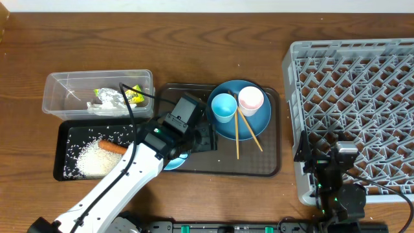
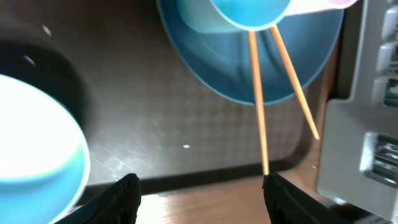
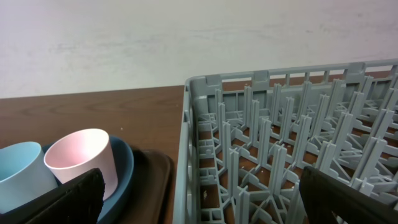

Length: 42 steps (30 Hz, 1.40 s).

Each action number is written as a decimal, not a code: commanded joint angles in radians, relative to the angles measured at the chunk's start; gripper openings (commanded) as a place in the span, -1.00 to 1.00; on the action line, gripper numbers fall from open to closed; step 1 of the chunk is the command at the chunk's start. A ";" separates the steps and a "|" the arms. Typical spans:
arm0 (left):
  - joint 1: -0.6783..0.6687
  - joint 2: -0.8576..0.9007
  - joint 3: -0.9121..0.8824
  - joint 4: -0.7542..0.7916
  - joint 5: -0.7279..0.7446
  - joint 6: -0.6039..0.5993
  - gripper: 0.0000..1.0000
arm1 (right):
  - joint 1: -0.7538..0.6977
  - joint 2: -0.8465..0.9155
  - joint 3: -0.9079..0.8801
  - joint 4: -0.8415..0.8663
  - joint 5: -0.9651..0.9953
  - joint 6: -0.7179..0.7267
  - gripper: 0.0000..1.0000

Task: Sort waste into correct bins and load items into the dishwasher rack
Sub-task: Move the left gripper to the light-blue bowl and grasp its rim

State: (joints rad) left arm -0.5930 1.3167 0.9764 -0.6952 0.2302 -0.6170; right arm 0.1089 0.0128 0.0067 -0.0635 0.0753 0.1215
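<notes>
On the brown serving tray (image 1: 220, 165) sits the dark-blue plate (image 1: 255, 120) with a light-blue cup (image 1: 224, 107), a pink cup (image 1: 251, 99) and wooden chopsticks (image 1: 237, 139) on it. My left gripper (image 1: 206, 141) hangs open over the tray between the plate and the light-blue bowl (image 1: 173, 162), which my arm partly hides. In the left wrist view the left gripper (image 2: 202, 199) holds nothing, and a chopstick (image 2: 261, 112) ends by its right finger. My right gripper (image 3: 205, 199) stands open over the grey rack's (image 3: 280, 149) left front corner.
The clear tub (image 1: 65, 90) at the back left holds the snack wrapper (image 1: 119, 97) and the white tissue (image 1: 103, 108). The black tray (image 1: 71, 133) in front of it holds rice (image 1: 94, 160) and the carrot (image 1: 111, 147). The rack (image 1: 356, 84) fills the right side.
</notes>
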 commanded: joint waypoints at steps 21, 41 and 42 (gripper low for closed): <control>0.028 0.003 -0.006 -0.130 -0.486 -0.085 -0.42 | 0.001 -0.002 -0.002 -0.004 -0.001 -0.003 0.98; 0.027 0.227 -0.068 -0.064 -0.307 -0.200 -0.88 | 0.001 -0.002 -0.002 -0.004 -0.001 -0.003 0.98; 0.027 0.233 -0.068 -0.056 -0.292 -0.199 -0.88 | 0.001 -0.002 -0.002 -0.004 -0.001 -0.003 0.98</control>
State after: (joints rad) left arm -0.5694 1.5303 0.9157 -0.7605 -0.1276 -0.8047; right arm 0.1089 0.0128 0.0067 -0.0635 0.0753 0.1215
